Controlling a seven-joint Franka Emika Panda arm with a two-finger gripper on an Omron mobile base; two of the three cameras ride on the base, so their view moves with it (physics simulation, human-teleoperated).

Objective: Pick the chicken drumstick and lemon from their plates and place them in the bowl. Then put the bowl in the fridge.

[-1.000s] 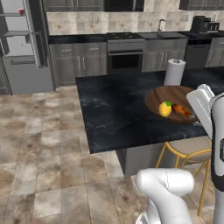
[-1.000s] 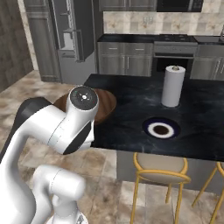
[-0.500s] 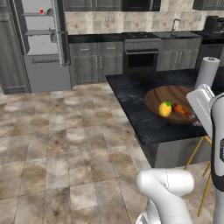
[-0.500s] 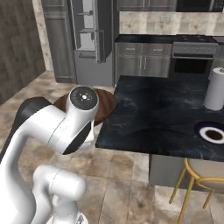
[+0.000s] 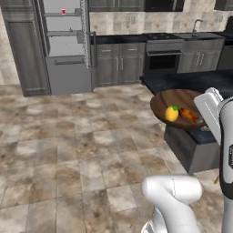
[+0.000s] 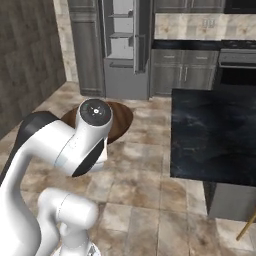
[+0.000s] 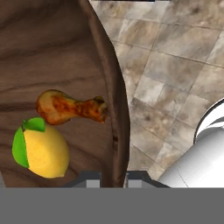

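My gripper is shut on the rim of the dark-brown wooden bowl, one finger on each side of the wall. Inside the bowl lie the yellow lemon with its green leaf and the brown-orange chicken drumstick, side by side. From the left base view the bowl hangs in the air beside the counter's corner, carrying the lemon and the drumstick. The bowl shows behind my arm in the right base view. The fridge stands open ahead, pale shelves showing. The plates are out of view.
A dark marble island lies to my right. Grey cabinets and an oven line the back wall. Open tiled floor stretches between me and the fridge. A yellow stool leg shows at the lower right.
The base has moved, so the whole scene has shifted: the island has slid off to the right and the fridge has come closer and more central. The bowl stays in my grip.
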